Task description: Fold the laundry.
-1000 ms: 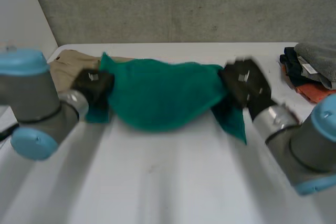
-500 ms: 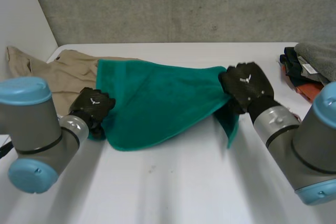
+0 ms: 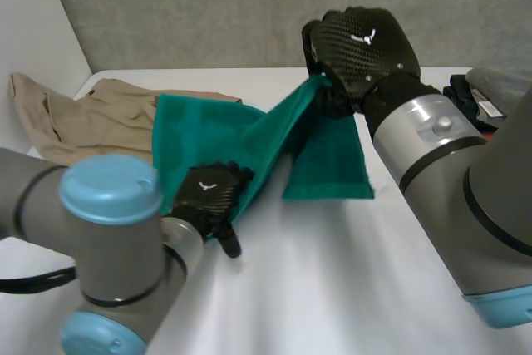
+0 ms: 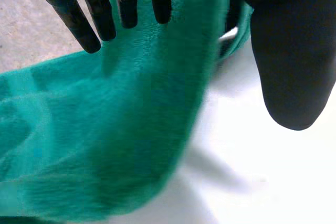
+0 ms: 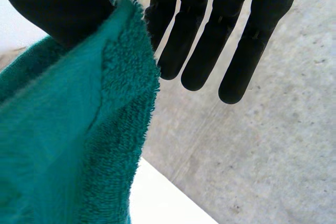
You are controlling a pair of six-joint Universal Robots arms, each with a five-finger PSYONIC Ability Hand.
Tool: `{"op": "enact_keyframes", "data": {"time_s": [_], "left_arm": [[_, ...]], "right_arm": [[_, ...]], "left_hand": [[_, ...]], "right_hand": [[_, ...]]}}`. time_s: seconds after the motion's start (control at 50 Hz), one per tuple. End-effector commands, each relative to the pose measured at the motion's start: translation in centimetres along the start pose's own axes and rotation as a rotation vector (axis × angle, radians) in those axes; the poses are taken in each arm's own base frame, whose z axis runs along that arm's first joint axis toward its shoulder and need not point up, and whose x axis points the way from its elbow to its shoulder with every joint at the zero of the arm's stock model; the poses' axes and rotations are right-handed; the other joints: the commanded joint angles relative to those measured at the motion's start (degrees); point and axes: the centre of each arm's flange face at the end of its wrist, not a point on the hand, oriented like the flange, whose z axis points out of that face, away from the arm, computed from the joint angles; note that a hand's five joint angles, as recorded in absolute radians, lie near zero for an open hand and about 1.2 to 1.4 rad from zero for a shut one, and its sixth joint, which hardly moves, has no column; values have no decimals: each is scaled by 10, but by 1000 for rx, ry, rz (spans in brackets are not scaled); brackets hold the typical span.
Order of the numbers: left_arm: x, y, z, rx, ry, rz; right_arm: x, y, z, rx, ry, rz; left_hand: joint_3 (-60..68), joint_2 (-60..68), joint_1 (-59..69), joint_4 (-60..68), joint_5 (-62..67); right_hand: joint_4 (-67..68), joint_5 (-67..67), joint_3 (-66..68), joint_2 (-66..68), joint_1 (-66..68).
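White table (image 3: 332, 272). Green towel (image 3: 208, 135): middle of table, one corner lifted clear of it. Beige garment (image 3: 83, 118): table's far left corner. Pile of clothes (image 3: 490, 97): table's right edge. Right hand (image 3: 362, 43): raised above table's far middle, pinching the lifted towel corner. Left hand (image 3: 208, 197): low over table, at towel's near edge; grasp cannot be told.

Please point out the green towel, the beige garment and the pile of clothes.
green towel (image 3: 195, 132), head view, flat part lying on the table
beige garment (image 3: 87, 118), head view, middle of the cloth
pile of clothes (image 3: 503, 87), head view, grey piece on top
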Motion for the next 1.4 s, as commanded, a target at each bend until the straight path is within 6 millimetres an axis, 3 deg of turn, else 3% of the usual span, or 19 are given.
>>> {"op": "enact_keyframes", "data": {"time_s": [0.02,0.16,0.22,0.34,0.48,0.58,0.68,0.74,0.78,0.8,0.84,0.94,0.98,1.06,1.16,1.3,1.4], "left_arm": [[19,-7,2,26,-43,-78],[14,-7,30,51,-149,-122],[1,-8,47,85,-247,-142],[-51,-17,74,144,-474,-199],[-90,-25,82,152,-527,-207],[-126,-32,76,160,-560,-218],[-149,-32,71,140,-532,-162],[-160,-32,69,134,-474,-102],[-165,-31,67,127,-440,-73],[-170,-33,64,134,-407,-50],[-176,-37,60,144,-371,-23],[-180,-71,33,220,-269,49],[-179,-95,9,262,-227,82],[-182,-110,-11,279,-196,100],[-178,-105,-9,212,-141,121],[-174,-77,2,-27,-83,269],[-158,-59,17,-165,2,352]], "right_arm": [[-4,-14,-2,25,15,84],[-5,-27,-15,31,-1,188],[1,-34,-19,44,8,216],[19,-47,-26,89,36,220],[34,-53,-26,121,50,204],[52,-49,-18,117,88,187],[59,-39,-11,93,97,160],[60,-34,-9,76,99,145],[62,-32,-8,69,103,137],[63,-31,-8,68,106,128],[65,-29,-7,60,114,113],[70,-19,-5,23,121,25],[76,-8,-2,-25,124,-46],[82,6,-1,-100,117,-101],[77,27,0,-201,52,-153],[70,81,-13,-527,-116,-344],[67,108,-2,-578,-143,-393]], "left_hand": [[-23,-19,-21,-17,-31],[-16,-12,-14,-10,-24],[28,32,30,34,20],[119,123,120,125,111],[178,182,180,184,170],[178,182,180,184,170],[195,198,196,201,186],[363,366,364,368,354],[530,534,532,536,522],[676,680,677,682,668],[677,681,679,683,669],[677,681,679,683,669],[677,681,679,683,669],[677,681,679,683,669],[677,681,679,683,669],[677,681,679,683,669],[677,681,679,683,669]], "right_hand": [[112,123,117,124,150],[112,123,117,124,150],[112,123,117,124,150],[112,123,117,124,150],[112,123,117,124,150],[112,123,117,124,150],[112,123,117,124,150],[112,123,117,124,150],[112,123,117,124,150],[112,123,117,124,150],[112,123,117,124,150],[112,123,117,124,150],[112,123,117,124,150],[112,123,117,124,150],[112,123,117,124,150],[112,123,117,124,150],[112,123,117,124,150]]}}
